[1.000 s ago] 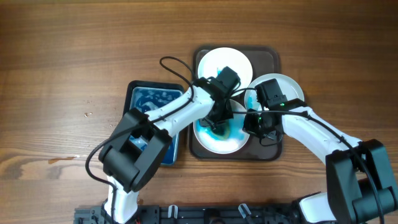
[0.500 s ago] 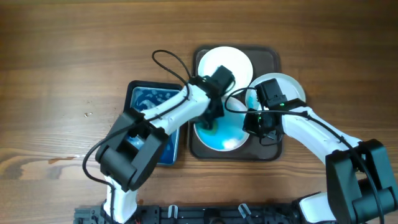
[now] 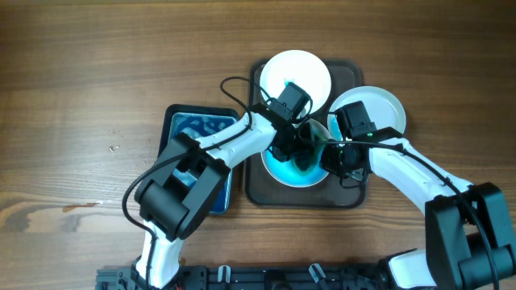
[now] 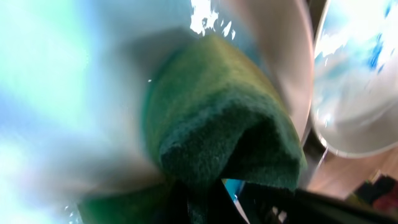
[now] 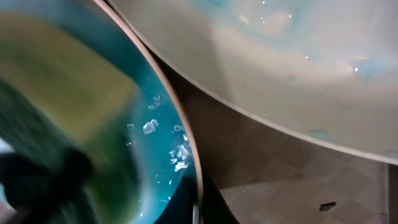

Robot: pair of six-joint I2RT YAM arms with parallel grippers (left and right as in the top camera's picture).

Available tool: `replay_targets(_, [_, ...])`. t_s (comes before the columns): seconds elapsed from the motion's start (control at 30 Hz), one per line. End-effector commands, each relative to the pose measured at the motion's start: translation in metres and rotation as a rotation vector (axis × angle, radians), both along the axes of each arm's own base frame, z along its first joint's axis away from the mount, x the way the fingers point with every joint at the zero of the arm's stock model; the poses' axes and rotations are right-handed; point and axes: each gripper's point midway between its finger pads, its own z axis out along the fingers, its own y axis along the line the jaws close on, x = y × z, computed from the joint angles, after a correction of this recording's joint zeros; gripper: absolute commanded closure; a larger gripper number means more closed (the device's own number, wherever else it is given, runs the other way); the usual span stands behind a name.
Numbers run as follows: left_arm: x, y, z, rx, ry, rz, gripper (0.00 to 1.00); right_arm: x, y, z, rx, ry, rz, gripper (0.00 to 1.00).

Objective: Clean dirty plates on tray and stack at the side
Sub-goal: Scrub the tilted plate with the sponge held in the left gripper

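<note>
Our left gripper (image 3: 299, 153), clamped on the sponge (image 4: 217, 124), has moved toward 3 o'clock across the blue plate (image 3: 280, 171); our right gripper (image 3: 329, 159) stays pinched on its rim.

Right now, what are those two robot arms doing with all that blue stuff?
They're washing dishes. The left gripper squeezes a green sponge and presses it into the blue plate on the tray. The right gripper is shut beside that plate's rim, maybe steadying it. One whiter plate sits behind, another overhangs the tray's right edge.
</note>
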Motion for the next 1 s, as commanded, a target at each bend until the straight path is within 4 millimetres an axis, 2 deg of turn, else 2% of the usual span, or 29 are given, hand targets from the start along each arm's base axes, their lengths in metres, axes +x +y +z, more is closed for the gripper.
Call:
replay_targets(0.0, [-0.055,0.001,-0.026,0.016,0.198,-0.092,0.96,-0.007,-0.008,-0.015,-0.067,0.027,0.011,0.96])
replay_targets(0.07, [-0.058,0.011,-0.028,0.046,0.207,-0.111,0.96,-0.007,-0.008,-0.015,-0.067,0.027,0.011,0.96])
replay_targets(0.13, [-0.056,0.029,-0.035,0.129,0.203,-0.092,0.96,-0.007,-0.008,-0.015,-0.067,0.027,0.011,0.95])
replay_targets(0.3, [-0.026,0.103,-0.047,0.458,0.089,0.015,0.96,-0.007,-0.008,-0.015,-0.066,0.027,0.011,0.96])
replay_targets(0.47, [0.008,0.162,-0.034,0.691,-0.052,0.129,0.96,-0.007,-0.008,-0.015,-0.066,0.026,0.011,0.96])
replay_targets(0.6, [0.026,0.185,-0.02,0.79,-0.154,0.168,0.96,-0.007,-0.008,-0.015,-0.066,0.026,0.011,0.96])
replay_targets(0.7, [0.033,0.186,-0.012,0.801,-0.189,0.179,0.96,-0.007,-0.008,-0.015,-0.066,0.026,0.011,0.96])
replay_targets(0.8, [0.033,0.173,-0.008,0.731,-0.174,0.181,0.96,-0.007,-0.008,-0.015,-0.066,0.026,0.011,0.96])
replay_targets(0.87, [0.03,0.152,-0.01,0.616,-0.131,0.172,0.96,-0.007,-0.008,-0.015,-0.066,0.026,0.011,0.96])
replay_targets(0.97, [0.02,0.107,-0.012,0.383,-0.042,0.133,0.96,-0.007,-0.008,-0.015,-0.066,0.026,0.011,0.96])
